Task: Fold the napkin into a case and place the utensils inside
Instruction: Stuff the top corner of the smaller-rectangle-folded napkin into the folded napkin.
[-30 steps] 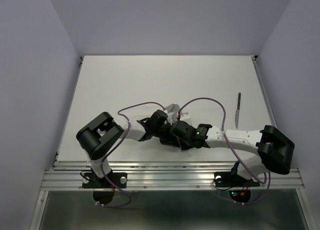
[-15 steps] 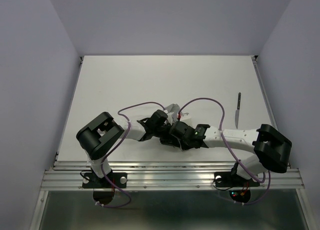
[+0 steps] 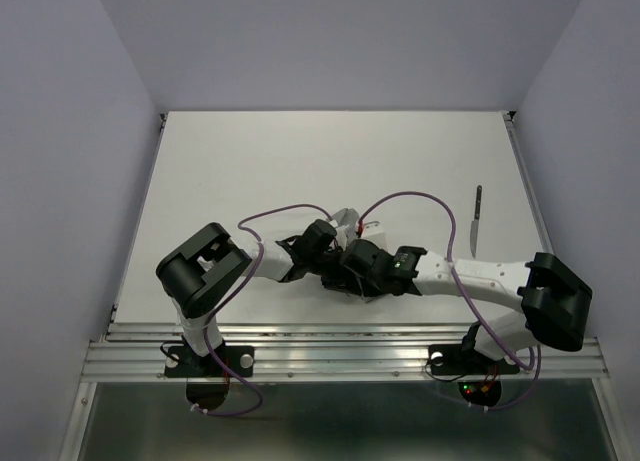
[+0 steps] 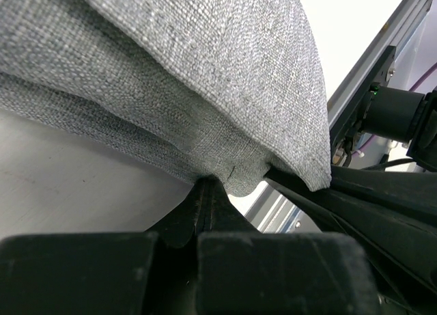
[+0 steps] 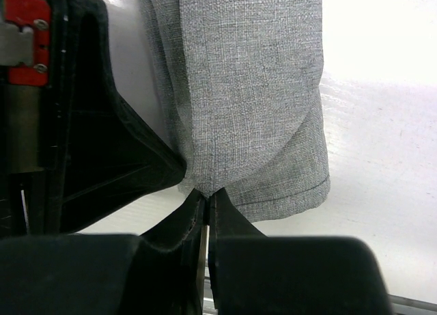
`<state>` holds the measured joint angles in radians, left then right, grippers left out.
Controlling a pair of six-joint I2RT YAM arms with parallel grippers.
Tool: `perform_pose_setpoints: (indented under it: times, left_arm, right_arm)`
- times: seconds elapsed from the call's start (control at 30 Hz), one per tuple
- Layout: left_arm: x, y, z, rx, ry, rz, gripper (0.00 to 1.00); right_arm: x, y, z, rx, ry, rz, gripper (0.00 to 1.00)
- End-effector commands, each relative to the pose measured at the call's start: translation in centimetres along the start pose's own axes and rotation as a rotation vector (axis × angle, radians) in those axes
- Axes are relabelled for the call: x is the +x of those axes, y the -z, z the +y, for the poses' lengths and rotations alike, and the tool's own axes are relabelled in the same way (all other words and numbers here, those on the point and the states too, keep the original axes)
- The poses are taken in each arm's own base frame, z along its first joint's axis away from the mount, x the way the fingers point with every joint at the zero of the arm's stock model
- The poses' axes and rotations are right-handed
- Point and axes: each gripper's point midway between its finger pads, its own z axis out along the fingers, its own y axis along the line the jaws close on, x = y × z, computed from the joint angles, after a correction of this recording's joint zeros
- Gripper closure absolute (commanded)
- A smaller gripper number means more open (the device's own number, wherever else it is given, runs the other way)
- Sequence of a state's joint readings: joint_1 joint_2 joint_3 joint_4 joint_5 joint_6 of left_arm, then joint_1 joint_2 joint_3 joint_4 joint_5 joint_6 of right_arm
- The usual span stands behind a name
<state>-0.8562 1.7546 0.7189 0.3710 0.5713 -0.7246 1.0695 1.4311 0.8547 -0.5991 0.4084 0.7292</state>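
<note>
Both grippers are clamped on the folded grey napkin [image 4: 205, 76]: left gripper [image 4: 208, 186] pinches a fold, right gripper [image 5: 207, 197] its edge. Knife [image 3: 476, 221] lies well apart.

Napkin [image 4: 205, 76], perhaps layered, in left pincer [image 4: 207, 185] and right pincer [image 5: 207, 202] at table [image 3: 300, 161] front centre; knife [image 3: 476, 221] well right.

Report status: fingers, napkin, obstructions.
Both shut on napkin: left fingers, right fingers. One knife lies apart, far right. Both arms crowded together over the cloth.
</note>
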Motion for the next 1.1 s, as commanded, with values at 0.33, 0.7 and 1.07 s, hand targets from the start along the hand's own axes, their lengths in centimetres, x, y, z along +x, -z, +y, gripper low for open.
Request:
perform_pose_setpoints:
  times: [0.33,0.7,1.07]
  left_arm:
    - [-1.1,0.0,-1.7,0.049,-0.039,-0.022,1.0]
    - [-1.2,0.6,-1.8,0.041,-0.036,-0.05,1.0]
    - [-1.1,2.3,-2.3,0.034,-0.031,-0.08,1.0]
  right_arm:
    - [-3.2,2.4,3.3,-0.14,-0.043,-0.076,0.99]
    - [-1.1,0.5,3.6,-0.166,-0.089,-0.047,0.99]
    - [0.8,-1.1,2.7,-0.152,-0.112,-0.041,0.99]
